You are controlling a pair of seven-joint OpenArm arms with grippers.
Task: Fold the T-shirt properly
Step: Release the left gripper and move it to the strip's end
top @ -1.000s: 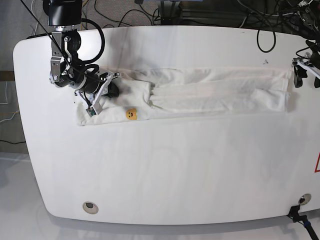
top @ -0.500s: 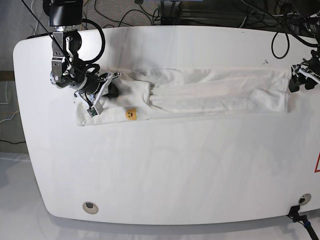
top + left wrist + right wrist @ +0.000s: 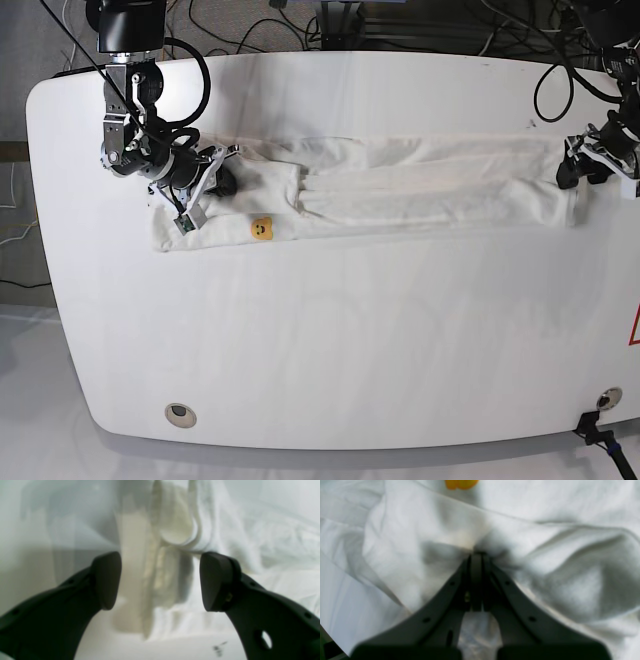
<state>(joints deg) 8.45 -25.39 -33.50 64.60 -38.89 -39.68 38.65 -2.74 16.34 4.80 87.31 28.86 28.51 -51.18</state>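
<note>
The white T-shirt (image 3: 400,185) lies folded into a long strip across the far half of the table, with a small orange-yellow print (image 3: 262,229) near its left end. My right gripper (image 3: 222,180) is on that left end and is shut on a bunched fold of the shirt (image 3: 476,553); the orange print (image 3: 461,483) shows just beyond it. My left gripper (image 3: 571,172) is at the shirt's right end. It is open (image 3: 160,580), with the layered edge of the shirt (image 3: 160,542) between and just ahead of its fingers (image 3: 107,580).
The white tabletop (image 3: 350,350) stretches toward the near edge, with a round grommet hole (image 3: 180,412) at the near left. Dark cables (image 3: 250,25) hang behind the far edge. A red mark (image 3: 634,328) and a clamp (image 3: 600,435) sit at the right edge.
My left gripper has come down toward the shirt's right end. My right gripper has stayed shut on the left end.
</note>
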